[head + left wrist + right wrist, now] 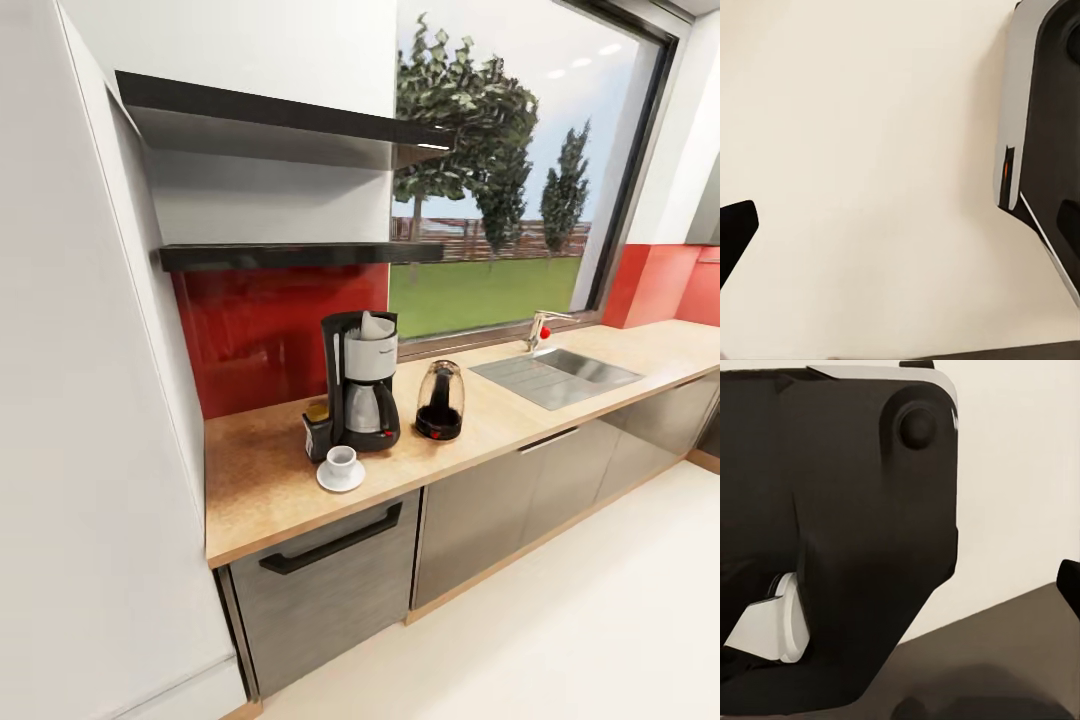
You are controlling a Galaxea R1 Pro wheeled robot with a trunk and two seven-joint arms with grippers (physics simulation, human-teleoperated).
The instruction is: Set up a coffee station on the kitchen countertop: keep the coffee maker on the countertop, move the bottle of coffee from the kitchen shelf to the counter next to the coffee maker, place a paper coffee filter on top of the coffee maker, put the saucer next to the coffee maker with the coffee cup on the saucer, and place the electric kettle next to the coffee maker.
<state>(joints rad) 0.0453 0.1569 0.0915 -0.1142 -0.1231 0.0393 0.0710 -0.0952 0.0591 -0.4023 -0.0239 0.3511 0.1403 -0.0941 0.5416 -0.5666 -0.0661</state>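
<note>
Cabinet drawer front (pixel 325 590) sits closest, with the countertop (pixel 260 490) above it. Honestly the station looks done: coffee maker (pixel 362 385) with the paper coffee filter (pixel 373 325) poking out on top, bottle of coffee (pixel 317 428) tucked against it, coffee cup (pixel 341 462) on the saucer (pixel 340 478) in front, electric kettle (pixel 440 401) just beside. Everything's well away from the fingers; both grippers are spread open. I'd just keep both arms tucked and back off without bumping anything.
</note>
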